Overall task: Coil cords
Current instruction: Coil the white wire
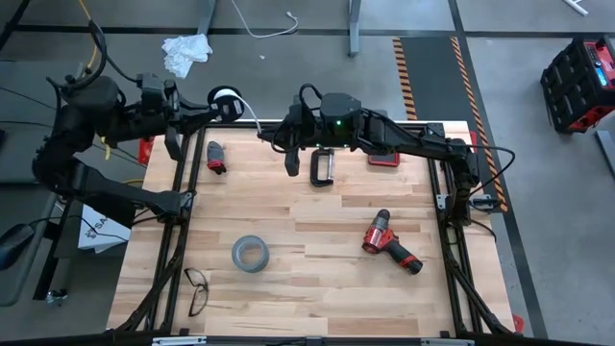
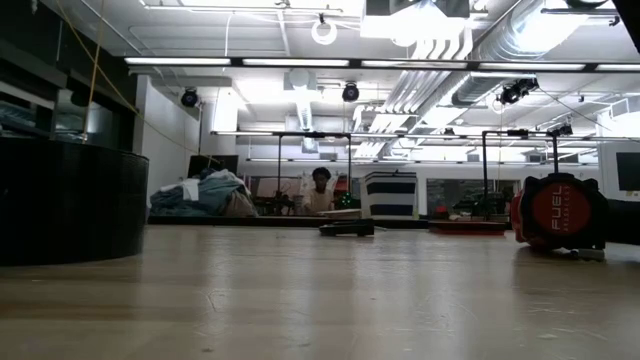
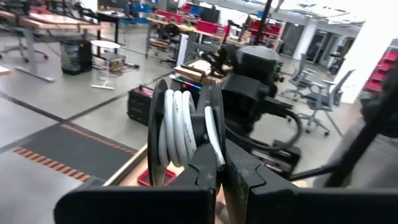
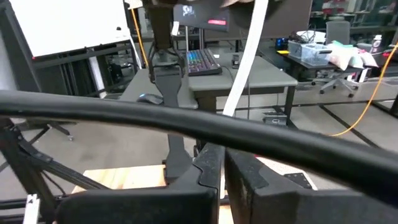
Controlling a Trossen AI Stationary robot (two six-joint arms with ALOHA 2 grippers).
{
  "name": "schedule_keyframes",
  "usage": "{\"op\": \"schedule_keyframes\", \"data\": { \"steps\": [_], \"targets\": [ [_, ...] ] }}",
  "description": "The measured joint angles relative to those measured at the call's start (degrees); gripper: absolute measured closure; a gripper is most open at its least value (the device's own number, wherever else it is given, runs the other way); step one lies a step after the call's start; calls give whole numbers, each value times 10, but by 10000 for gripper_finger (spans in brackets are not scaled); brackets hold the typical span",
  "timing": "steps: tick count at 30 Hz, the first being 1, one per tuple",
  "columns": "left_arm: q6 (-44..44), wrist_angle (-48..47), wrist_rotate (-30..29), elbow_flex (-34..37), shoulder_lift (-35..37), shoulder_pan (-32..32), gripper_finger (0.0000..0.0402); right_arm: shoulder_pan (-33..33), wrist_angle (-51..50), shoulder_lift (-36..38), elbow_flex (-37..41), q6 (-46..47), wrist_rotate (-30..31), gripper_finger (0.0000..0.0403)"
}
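Observation:
The small black spool [image 1: 226, 99] with white cord wound on it hangs past the table's far edge at the left, with my left gripper [image 1: 200, 100] shut on it. In the left wrist view the spool [image 3: 180, 134] stands on edge right before the fingers. A loose stretch of white cord [image 1: 252, 117] runs from the spool to my right gripper [image 1: 271, 133], which reaches in level from the right and is shut on it. In the right wrist view the cord [image 4: 244, 65] rises away from the shut fingers; a black cable [image 4: 186, 121] crosses in front. My left gripper pinches one flange of the spool at its rim [image 3: 216, 140], one finger among the white coils and the other outside the flange. The fingers come in level from the table's left. The spool is lifted clear and stands on edge. My right gripper is shut on the loose white cord [image 4: 229, 111], level, from the table's right. The black cable hides the exact place of contact. The cord runs on from the fingers toward the spool in a slight curve, clear of the table.
On the table lie a black clamp [image 1: 320, 165], a red and black tool [image 1: 215, 157], a flat red thing [image 1: 384, 159], a red drill [image 1: 389, 240], the grey tape roll [image 1: 249, 254] and a pair of glasses [image 1: 196, 288]. Black frame bars [image 1: 173, 207] run along the table's sides.

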State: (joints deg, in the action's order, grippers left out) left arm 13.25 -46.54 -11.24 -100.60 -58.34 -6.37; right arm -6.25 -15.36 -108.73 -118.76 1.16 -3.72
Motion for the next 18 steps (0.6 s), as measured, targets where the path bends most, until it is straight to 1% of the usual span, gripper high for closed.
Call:
{"op": "schedule_keyframes", "data": {
  "steps": [3, 6, 11, 18],
  "targets": [
    [-5, 8, -15, 0, -5, 0, 400, 3, -2, 0, 0, 0, 0, 401],
    [-5, 29, -17, 0, -13, 0, 400, 4, -3, 1, 0, 0, 1, 401],
    [3, 62, 14, 0, -28, 0, 400, 3, -19, 1, -1, -1, 1, 402],
    [47, 77, 48, 0, -47, 0, 400, 8, -18, 1, 0, 1, 1, 402]
  ]
}}
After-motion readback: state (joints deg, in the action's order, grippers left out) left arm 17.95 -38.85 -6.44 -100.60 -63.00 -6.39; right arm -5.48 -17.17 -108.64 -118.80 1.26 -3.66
